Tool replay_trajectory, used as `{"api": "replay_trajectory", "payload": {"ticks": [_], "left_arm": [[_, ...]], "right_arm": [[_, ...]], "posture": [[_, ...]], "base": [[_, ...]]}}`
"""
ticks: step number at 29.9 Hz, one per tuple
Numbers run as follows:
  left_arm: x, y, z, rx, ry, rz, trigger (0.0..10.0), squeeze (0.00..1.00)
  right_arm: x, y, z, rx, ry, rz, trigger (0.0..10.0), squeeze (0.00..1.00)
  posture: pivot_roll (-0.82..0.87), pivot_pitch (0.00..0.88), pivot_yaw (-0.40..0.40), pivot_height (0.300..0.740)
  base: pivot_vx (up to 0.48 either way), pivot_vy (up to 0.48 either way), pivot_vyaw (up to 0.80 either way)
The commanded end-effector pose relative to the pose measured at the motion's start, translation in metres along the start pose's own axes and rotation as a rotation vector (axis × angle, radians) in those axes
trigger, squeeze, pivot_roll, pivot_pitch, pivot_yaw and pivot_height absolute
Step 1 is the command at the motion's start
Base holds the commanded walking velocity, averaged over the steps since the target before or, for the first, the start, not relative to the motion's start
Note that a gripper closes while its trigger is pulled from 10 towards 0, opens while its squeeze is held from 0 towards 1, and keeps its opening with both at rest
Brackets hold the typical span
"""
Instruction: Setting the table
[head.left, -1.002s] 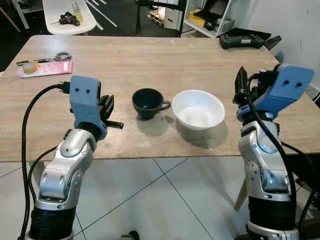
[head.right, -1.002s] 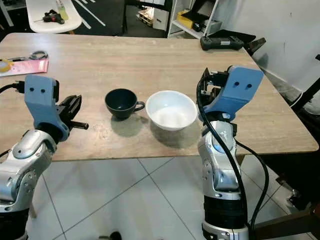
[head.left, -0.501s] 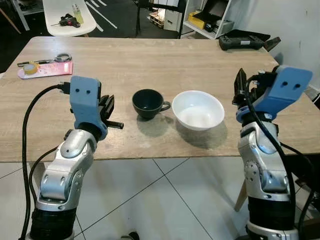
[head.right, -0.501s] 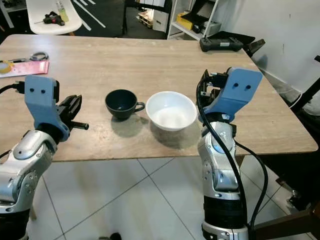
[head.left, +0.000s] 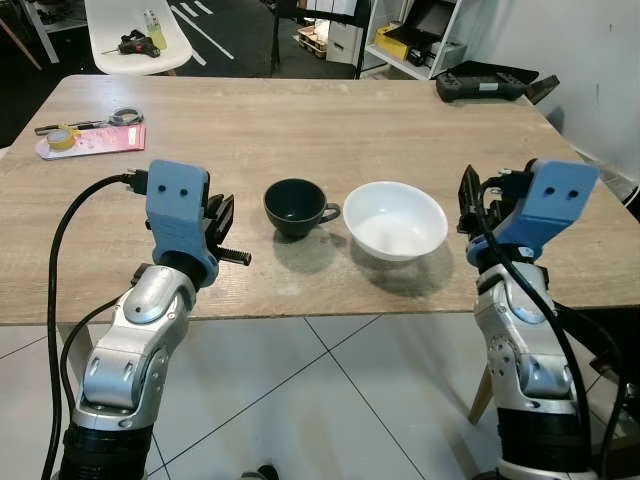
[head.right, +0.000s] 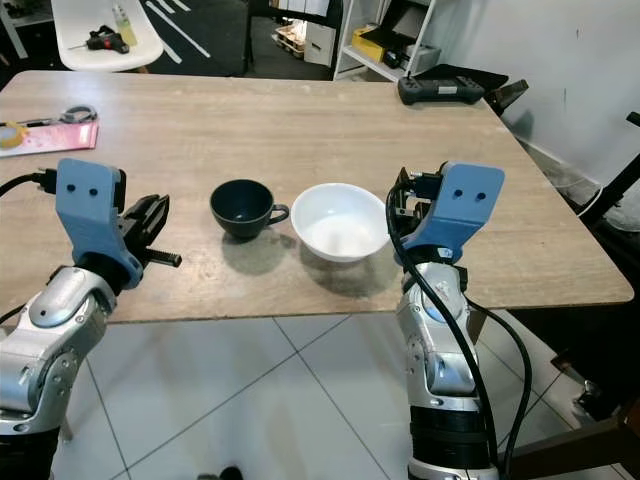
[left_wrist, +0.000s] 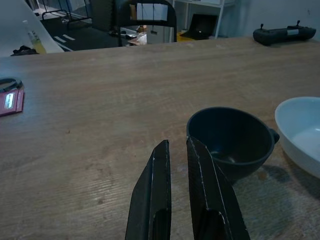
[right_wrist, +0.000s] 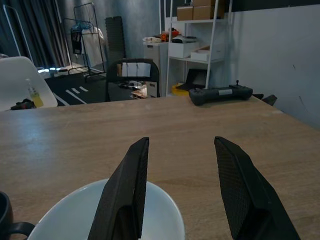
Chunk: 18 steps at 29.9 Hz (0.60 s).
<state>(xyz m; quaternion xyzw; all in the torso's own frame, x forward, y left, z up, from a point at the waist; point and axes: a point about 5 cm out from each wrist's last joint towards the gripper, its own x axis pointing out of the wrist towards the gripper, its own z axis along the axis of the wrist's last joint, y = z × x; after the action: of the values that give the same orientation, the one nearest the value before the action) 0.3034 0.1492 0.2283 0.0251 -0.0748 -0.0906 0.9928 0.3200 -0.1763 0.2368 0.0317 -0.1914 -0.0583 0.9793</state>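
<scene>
A dark cup (head.left: 295, 207) with its handle to the right stands near the table's front edge. Just right of it stands a white bowl (head.left: 396, 219), with nothing in it. My left gripper (head.left: 220, 208) hovers low over the table left of the cup. In the left wrist view its fingers (left_wrist: 156, 185) are slightly apart with nothing between them, and the cup (left_wrist: 230, 140) is just ahead. My right gripper (head.left: 475, 192) hangs right of the bowl. It stands open (right_wrist: 181, 145) with nothing in it.
A pink pad (head.left: 90, 136) with a tape roll and scissors lies at the table's far left. A black controller (head.left: 488, 84) rests at the far right corner. Behind the table stand a white chair (head.left: 135, 30) and shelves. The table's front edge (head.left: 330, 312) is close.
My right gripper has sunk lower and drifted a little left toward the bowl. The left arm has shifted slightly right. Cup and bowl have not moved.
</scene>
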Motion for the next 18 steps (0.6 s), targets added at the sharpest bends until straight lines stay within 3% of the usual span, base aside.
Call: {"api": "replay_trajectory", "payload": {"ticks": [1,18], "left_arm": [[-0.0007,-0.0014,0.0,0.009,-0.006,-0.008,10.0,0.0],[0.0008,-0.0013,0.0001,0.01,-0.016,-0.008,10.0,0.0]], "right_arm": [[-0.001,-0.0014,-0.0029,-0.013,0.004,-0.002,10.0,0.0],[0.0012,0.0011,-0.0011,-0.006,-0.013,0.012,10.0,0.0]], "posture": [[0.05,0.059,0.051,0.74],[0.04,0.043,0.05,0.74]], "base": [[0.0,0.0,0.0],[0.0,0.0,0.0]]}}
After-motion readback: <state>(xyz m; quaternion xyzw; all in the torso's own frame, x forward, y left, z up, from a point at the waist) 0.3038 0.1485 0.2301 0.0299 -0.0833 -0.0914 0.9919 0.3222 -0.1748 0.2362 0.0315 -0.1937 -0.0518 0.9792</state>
